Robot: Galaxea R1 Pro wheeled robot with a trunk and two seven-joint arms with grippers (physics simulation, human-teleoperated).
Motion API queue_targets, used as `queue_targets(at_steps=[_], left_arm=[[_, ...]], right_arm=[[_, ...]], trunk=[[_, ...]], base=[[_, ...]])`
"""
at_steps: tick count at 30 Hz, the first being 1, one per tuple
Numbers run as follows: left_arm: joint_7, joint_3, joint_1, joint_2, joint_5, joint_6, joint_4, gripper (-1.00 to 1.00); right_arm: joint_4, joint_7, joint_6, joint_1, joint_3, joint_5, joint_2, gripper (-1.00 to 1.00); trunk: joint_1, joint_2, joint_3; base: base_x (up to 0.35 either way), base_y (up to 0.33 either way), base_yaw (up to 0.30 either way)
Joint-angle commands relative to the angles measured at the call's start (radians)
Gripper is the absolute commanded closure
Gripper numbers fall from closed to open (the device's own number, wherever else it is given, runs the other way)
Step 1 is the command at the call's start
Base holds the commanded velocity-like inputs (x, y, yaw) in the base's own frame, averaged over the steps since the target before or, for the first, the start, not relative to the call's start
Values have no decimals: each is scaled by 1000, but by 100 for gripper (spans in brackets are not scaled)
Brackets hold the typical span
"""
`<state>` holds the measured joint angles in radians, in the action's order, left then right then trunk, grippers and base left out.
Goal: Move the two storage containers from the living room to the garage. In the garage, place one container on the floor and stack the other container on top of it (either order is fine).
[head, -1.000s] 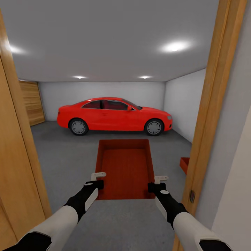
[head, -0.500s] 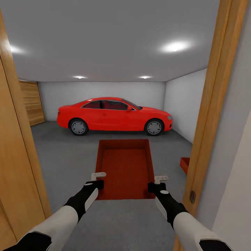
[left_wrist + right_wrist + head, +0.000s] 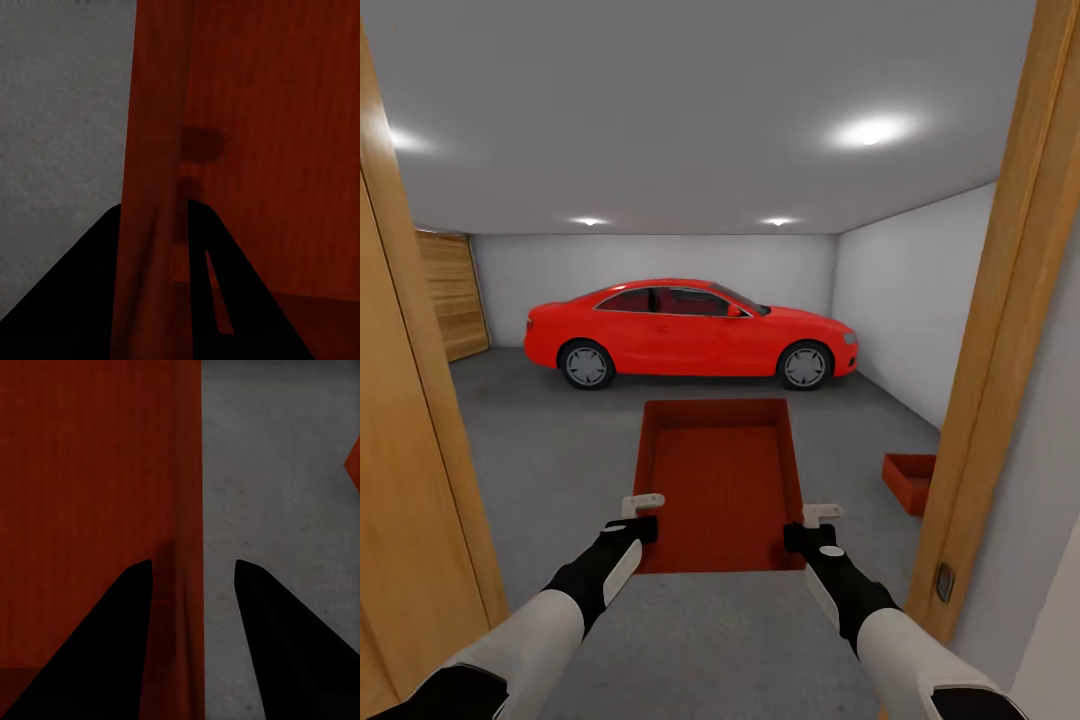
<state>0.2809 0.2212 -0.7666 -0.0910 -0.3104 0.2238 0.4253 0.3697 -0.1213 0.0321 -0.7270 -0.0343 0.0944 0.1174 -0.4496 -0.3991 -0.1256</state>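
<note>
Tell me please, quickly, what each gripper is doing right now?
Left gripper: shut on the left wall of the red-orange rectangular open-top storage container.
Right gripper: open around the same container's right wall.

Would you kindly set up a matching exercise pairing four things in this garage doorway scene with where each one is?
Things:
1. held storage container
2. second storage container
3. red car
4. wooden door frame

Places:
A. parked before the far wall
B. on the concrete floor by the right wall
C. between the left gripper and right gripper
D. at the head view's side edges

Pairs: 1-C, 2-B, 3-A, 4-D
</note>
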Motion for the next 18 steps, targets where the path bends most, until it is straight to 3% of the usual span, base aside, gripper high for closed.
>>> queue_targets(at_steps=[1, 12, 18], left_arm=[[15, -10, 0, 2, 28, -59, 4, 100], [15, -10, 0, 1, 29, -58, 4, 100], [15, -9, 0, 1, 29, -59, 3, 100]], right_arm=[[0, -26, 3, 0, -35, 13, 0, 100], [0, -26, 7, 0, -35, 13, 1, 100], [0, -26, 4, 0, -35, 13, 1, 100]], trunk=[[0, -1, 0], [0, -1, 0], [0, -1, 0]], base=[[11, 7, 0], [5, 1, 0], [196, 0, 0]])
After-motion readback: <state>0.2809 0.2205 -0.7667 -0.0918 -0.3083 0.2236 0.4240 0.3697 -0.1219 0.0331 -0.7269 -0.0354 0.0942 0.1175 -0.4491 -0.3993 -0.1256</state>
